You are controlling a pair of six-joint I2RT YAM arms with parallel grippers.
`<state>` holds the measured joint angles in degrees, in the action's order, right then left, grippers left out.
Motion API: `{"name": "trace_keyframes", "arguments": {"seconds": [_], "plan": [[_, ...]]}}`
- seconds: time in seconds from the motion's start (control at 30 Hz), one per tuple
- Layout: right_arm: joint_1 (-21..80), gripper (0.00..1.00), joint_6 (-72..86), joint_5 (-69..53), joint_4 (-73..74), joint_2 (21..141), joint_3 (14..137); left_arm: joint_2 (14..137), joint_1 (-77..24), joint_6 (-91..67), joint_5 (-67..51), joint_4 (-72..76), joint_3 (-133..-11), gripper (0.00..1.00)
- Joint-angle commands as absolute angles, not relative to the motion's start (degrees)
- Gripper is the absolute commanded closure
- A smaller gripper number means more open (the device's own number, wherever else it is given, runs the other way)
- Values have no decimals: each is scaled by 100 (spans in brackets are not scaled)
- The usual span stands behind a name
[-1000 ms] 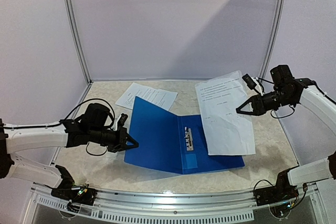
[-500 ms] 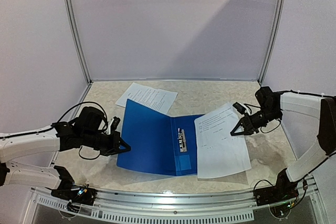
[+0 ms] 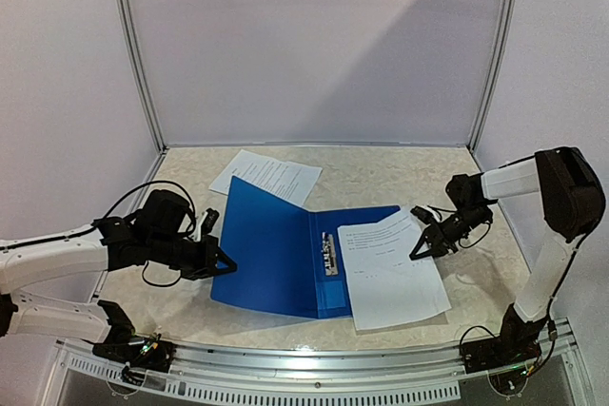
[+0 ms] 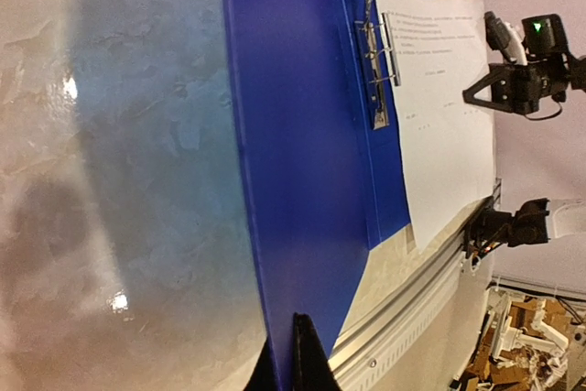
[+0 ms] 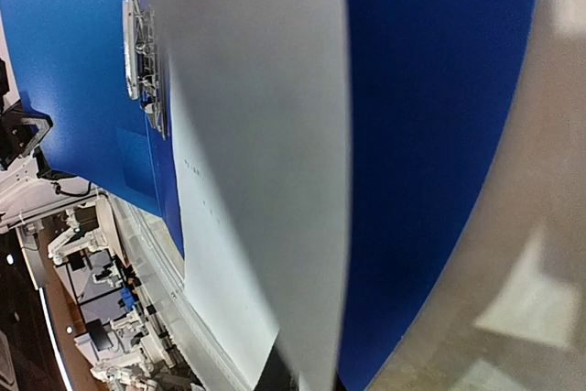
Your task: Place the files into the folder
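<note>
1 sheet [image 3: 390, 268], pinched by the right claw [image 3: 416, 252], overhangs the folder [image 3: 276, 244], seemingly clamped by the left claw [image 3: 228, 261]; if released askew, creasing is risked.

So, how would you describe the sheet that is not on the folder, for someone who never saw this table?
Find the open blue folder in the middle of the table. Behind its left cover, toward the back wall, a white printed sheet lies on the tabletop. Unlike the other sheet, which lies over the folder's right half pinched by the right gripper, no gripper touches it.
</note>
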<state>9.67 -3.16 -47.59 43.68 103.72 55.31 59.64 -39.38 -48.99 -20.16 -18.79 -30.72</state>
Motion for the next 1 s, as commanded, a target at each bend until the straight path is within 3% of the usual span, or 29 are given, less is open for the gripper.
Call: {"name": "trace_keyframes", "arguments": {"seconds": [0.0,0.43,0.97], "plan": [[974,100,-457,-5081,4154,10645,5786,5884,-3964,-4752,-1928,-1956,-3012,100],[1037,100,-207,-5774,3681,11207,6059,6056,-3964,-4668,-2039,-1977,-2998,100],[1177,100,-29,-5332,3090,11493,6294,6109,-3964,-4607,-2039,-2013,-2978,100]]}}
